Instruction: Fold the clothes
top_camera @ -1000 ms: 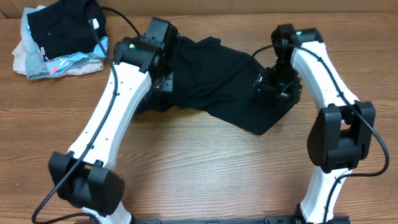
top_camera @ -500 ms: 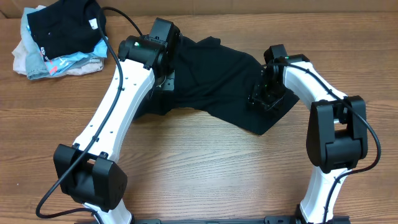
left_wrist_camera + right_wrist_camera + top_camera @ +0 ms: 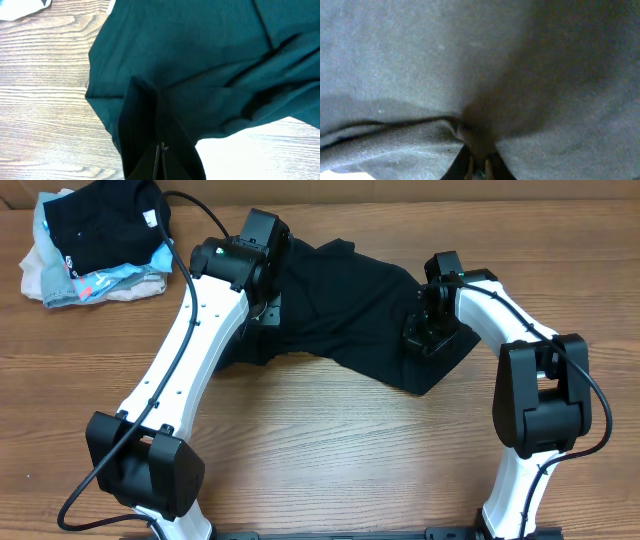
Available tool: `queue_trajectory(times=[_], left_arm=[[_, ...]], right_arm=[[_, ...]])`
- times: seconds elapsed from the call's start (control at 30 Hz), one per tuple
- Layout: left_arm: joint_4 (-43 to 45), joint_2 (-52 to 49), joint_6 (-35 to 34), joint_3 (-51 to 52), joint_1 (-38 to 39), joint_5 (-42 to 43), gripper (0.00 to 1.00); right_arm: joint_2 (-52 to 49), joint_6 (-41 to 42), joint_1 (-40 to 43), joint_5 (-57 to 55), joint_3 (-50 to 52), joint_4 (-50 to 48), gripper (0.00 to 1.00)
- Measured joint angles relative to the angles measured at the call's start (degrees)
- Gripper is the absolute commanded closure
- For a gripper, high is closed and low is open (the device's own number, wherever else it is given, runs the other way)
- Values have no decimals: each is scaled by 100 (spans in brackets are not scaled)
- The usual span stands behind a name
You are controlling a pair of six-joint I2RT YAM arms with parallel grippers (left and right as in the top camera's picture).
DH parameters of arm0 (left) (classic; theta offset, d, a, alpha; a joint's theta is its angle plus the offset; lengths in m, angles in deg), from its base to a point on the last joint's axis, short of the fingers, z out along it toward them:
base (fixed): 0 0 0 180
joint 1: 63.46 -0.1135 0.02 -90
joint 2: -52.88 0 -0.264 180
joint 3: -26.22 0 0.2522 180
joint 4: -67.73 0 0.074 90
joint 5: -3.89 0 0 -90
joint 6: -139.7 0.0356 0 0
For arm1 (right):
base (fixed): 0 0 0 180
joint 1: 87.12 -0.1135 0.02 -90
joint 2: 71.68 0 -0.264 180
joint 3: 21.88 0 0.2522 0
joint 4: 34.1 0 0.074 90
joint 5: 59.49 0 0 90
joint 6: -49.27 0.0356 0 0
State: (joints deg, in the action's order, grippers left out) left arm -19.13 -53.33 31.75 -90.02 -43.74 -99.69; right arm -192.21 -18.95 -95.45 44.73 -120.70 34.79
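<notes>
Item 1, landmark: a heap of garments (image 3: 90, 245) lies at the far left corner of the wooden table (image 3: 330, 450). It has a black piece on top and light-blue and pale beige-pink pieces beneath.

Item 2, task item: the black T-shirt (image 3: 345, 305) lies on the table to the right of the heap, apart from it and not touching it. It is not flat. The cloth is bunched and creased, running as a slanted band away from the heap, with 1 corner pointing toward the robot at the end farthest from the heap.

Item 3, left gripper (image 3: 264, 308): it is positioned at the end of the T-shirt nearest the heap. The left wrist view shows the jaws closed tight, with a fold of the cloth pinched between them (image 3: 159, 150). The fabric rises to the fingertips in a tent-like ridge.

Item 4, right gripper (image 3: 426, 335): it is positioned at the end of the T-shirt farthest from the heap. The right wrist view shows the jaws drawn together on the cloth (image 3: 479, 167), with wrinkles gathering into the pinch. The fabric fills nearly the whole of that view.

Item 5: both arms reach over the T-shirt, 1 at each end.
</notes>
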Motion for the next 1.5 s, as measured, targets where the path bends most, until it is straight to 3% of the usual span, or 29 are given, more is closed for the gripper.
queue_trajectory(times=[0.2, 0.4, 0.53, 0.83, 1.13, 1.5], left_arm=[[33, 0, -9, 0, 0, -50, 96], [-190, 74, -13, -188, 0, -114, 96], [-203, 533, -13, -260, 0, -186, 96], [-315, 1753, -59, -385, 0, -232, 96], [-105, 2872, -144, -426, 0, -302, 96], [566, 4175, 46, -1460, 0, -560, 96]], right_arm=[[-2, 68, 52, -273, -341, 935, 96], [2, 68, 317, -424, -1836, 2645, 96], [177, 72, 501, -479, -2483, 3178, 96], [2061, 260, 525, -938, -2535, 3580, 96], [3958, 356, 525, -1204, -2601, 3303, 96], [4859, 369, 525, -1246, -3333, 2868, 96]])
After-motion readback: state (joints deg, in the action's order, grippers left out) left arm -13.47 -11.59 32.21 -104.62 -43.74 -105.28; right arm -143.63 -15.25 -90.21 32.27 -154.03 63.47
